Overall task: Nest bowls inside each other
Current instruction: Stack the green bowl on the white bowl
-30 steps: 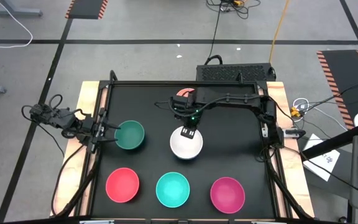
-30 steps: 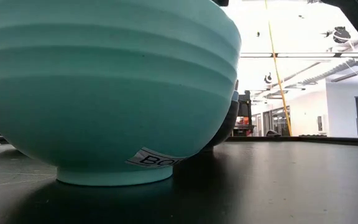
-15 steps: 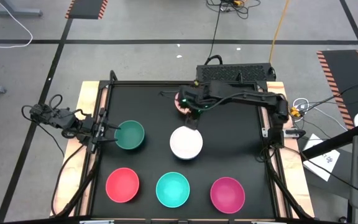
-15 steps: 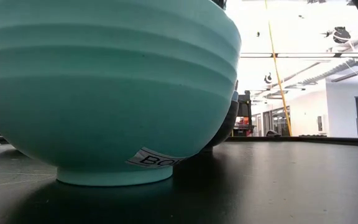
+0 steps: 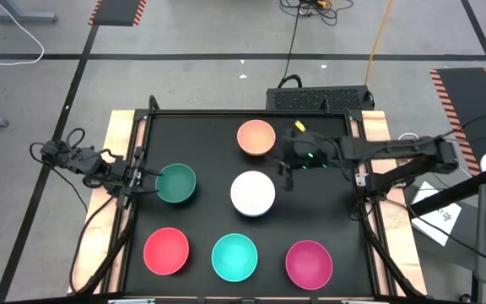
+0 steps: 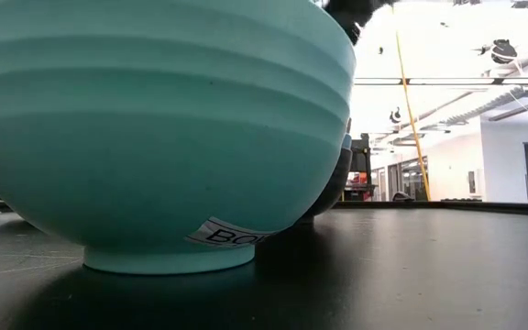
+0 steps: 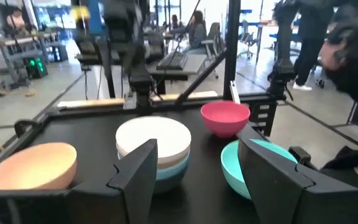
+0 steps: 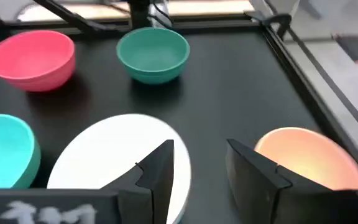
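Note:
Six bowls show on the black table (image 5: 327,211). The peach-orange bowl (image 5: 256,138) stands at the far middle and the dark green bowl (image 5: 175,183) at the left. The white bowl (image 5: 252,193) in the centre sits nested in a blue bowl (image 7: 166,171). Along the near edge stand the red-pink bowl (image 5: 166,251), the turquoise bowl (image 5: 234,257) and the magenta bowl (image 5: 309,263). My right gripper (image 8: 201,168) hangs open above the table, just right of the white bowl and near the peach-orange one, holding nothing. My left gripper (image 7: 197,180) stays open at the table's left edge beside the dark green bowl.
In the low view the turquoise bowl (image 6: 154,137) fills the near field, with a dark bowl (image 6: 333,188) under the stack behind it. A black frame rail (image 5: 369,211) borders the table. Bare table lies at the right, between the white and magenta bowls. People sit at desks beyond the table.
My right gripper stood over the white bowl's far rim, pointing down. It has come away from it, risen and gone toward the table's right edge, tipping nearer to level. The white bowl has stayed where it was. The peach-orange bowl now shows in full.

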Available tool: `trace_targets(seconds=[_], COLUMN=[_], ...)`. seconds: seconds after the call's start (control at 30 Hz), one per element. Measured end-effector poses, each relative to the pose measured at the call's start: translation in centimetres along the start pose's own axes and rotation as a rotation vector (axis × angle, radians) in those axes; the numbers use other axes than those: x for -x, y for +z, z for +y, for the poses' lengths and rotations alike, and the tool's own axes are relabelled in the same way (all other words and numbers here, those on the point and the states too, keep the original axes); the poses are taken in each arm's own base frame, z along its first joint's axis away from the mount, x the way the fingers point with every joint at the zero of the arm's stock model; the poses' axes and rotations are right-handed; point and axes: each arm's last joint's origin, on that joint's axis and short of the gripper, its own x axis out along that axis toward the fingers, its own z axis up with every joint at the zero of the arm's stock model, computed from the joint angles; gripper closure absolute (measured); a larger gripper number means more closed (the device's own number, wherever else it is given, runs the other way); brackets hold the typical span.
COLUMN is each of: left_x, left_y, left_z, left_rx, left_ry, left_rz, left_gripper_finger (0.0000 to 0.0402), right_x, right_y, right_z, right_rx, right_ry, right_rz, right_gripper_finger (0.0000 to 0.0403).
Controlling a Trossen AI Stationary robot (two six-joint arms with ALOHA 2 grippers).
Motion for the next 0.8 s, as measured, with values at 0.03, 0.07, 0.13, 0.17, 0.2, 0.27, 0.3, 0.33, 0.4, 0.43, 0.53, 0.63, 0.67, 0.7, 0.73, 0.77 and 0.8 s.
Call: trace_targets(seconds=[0.03, 0.07, 0.13, 0.17, 0.2, 0.27, 0.3, 0.33, 0.4, 0.43, 0.53, 0.63, 0.67, 0.7, 0.73, 0.77, 0.8], left_x=[0.0, 0.0, 0.0, 0.0, 0.0, -0.2, -0.4, -0.5, -1.0, -1.3, -2.1, -2.6, -2.6, -2.7, -2.6, -2.6, -2.5], left_y=[0.1, 0.2, 0.4, 0.5, 0.6, 0.5, 0.5, 0.4, 0.2, 0.1, -0.2, -0.2, -0.2, -0.2, -0.2, -0.2, -0.2], left_z=[0.0, 0.0, 0.1, 0.1, 0.2, 0.2, 0.2, 0.2, 0.1, 0.1, 0.0, 0.0, 0.0, 0.0, 0.1, 0.1, 0.2], left_rx=[-0.005, -0.009, -0.015, -0.016, -0.017, -0.016, -0.016, -0.016, -0.012, -0.013, -0.032, -0.061, -0.071, -0.075, -0.076, -0.078, -0.079], left_ry=[0.005, 0.016, 0.042, 0.050, 0.059, 0.094, 0.107, 0.112, 0.126, 0.141, 0.171, 0.187, 0.198, 0.211, 0.230, 0.247, 0.265], left_rz=[-0.012, -0.020, -0.042, -0.052, -0.057, -0.043, -0.031, -0.014, 0.015, 0.036, 0.090, 0.102, 0.111, 0.111, 0.106, 0.103, 0.103], left_gripper_finger=[0.0177, 0.0177, 0.0177, 0.0177, 0.0177, 0.0177, 0.0177, 0.0177, 0.0177, 0.0177, 0.0176, 0.0176, 0.0176, 0.0176, 0.0176, 0.0176, 0.0176], right_x=[0.2, 0.4, 1.0, 1.4, 1.8, 2.5, 2.8, 3.2, 3.8, 4.2, 4.9, 6.0, 6.3, 6.7, 7.1, 7.5, 7.8], right_y=[-1.4, -2.6, -4.6, -5.5, -6.1, -7.4, -8.0, -8.7, -9.6, -10.1, -11.6, -13.0, -13.4, -13.8, -14.2, -14.5, -14.9], right_z=[0.0, -0.2, -0.3, -0.4, -0.5, -0.7, -0.9, -1.1, -1.2, -1.2, -1.4, -1.5, -1.6, -1.6, -1.7, -1.7, -1.8], right_rx=[-0.003, -0.001, 0.004, 0.000, -0.009, -0.028, -0.043, -0.055, -0.074, -0.083, -0.111, -0.133, -0.145, -0.155, -0.166, -0.175, -0.181], right_ry=[0.011, 0.018, 0.016, 0.014, 0.013, -0.034, -0.081, -0.119, -0.152, -0.157, -0.161, -0.160, -0.156, -0.154, -0.151, -0.149, -0.145], right_rz=[-0.033, -0.073, -0.152, -0.181, -0.192, -0.169, -0.143, -0.112, -0.071, -0.052, -0.041, -0.085, -0.108, -0.131, -0.158, -0.186, -0.215], right_gripper_finger=[0.0266, 0.0266, 0.0266, 0.0266, 0.0266, 0.0266, 0.0266, 0.0266, 0.0266, 0.0266, 0.0266, 0.0266, 0.0266, 0.0266, 0.0266, 0.0266, 0.0266])
